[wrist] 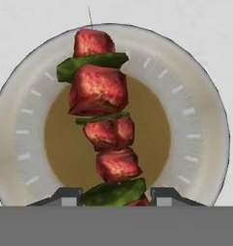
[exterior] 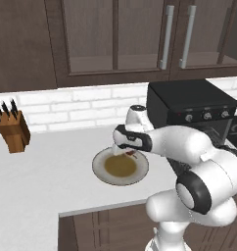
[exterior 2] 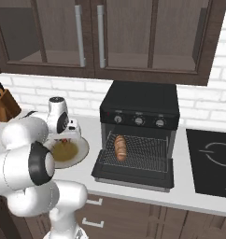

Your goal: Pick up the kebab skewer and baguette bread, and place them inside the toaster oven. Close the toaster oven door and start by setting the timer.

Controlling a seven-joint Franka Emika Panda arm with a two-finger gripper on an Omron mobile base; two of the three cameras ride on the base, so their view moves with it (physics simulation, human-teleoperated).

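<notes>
**Supervisor:** Report the left base view, left to right.

**Operator:** At the left edge I see a wooden knife block [exterior: 12,130] on the white counter [exterior: 47,171]. At centre sits a round plate [exterior: 102,172] with a brown middle. The gripper [exterior: 124,152] hangs over the plate's upper right rim, with a red speck of the kebab skewer [exterior: 130,153] at its tips. At upper right stands the toaster oven [exterior: 191,103].

**Supervisor:** Right base view?

**Operator:** At left, the arm covers part of the plate [exterior 2: 82,150]; the gripper [exterior 2: 64,139] is over the plate's far rim. Right of centre is the toaster oven [exterior 2: 139,102], three silver knobs across its front. The toaster oven door [exterior 2: 133,176] lies dropped open, flat. The baguette bread [exterior 2: 120,147] rests on the wire rack [exterior 2: 147,154] inside, left of the rack's middle. At the right edge I see a black cooktop [exterior 2: 213,163].

**Supervisor:** State of the hand?

**Operator:** In the hand view, the kebab skewer [wrist: 103,110] runs from the bottom centre to the top centre, over the plate [wrist: 195,120]. Red chunks alternate with green pieces. The gripper [wrist: 116,196] has a finger tip at each side of the lowest green piece, pinching the skewer's near end. I cannot tell whether the skewer touches the plate.
</notes>
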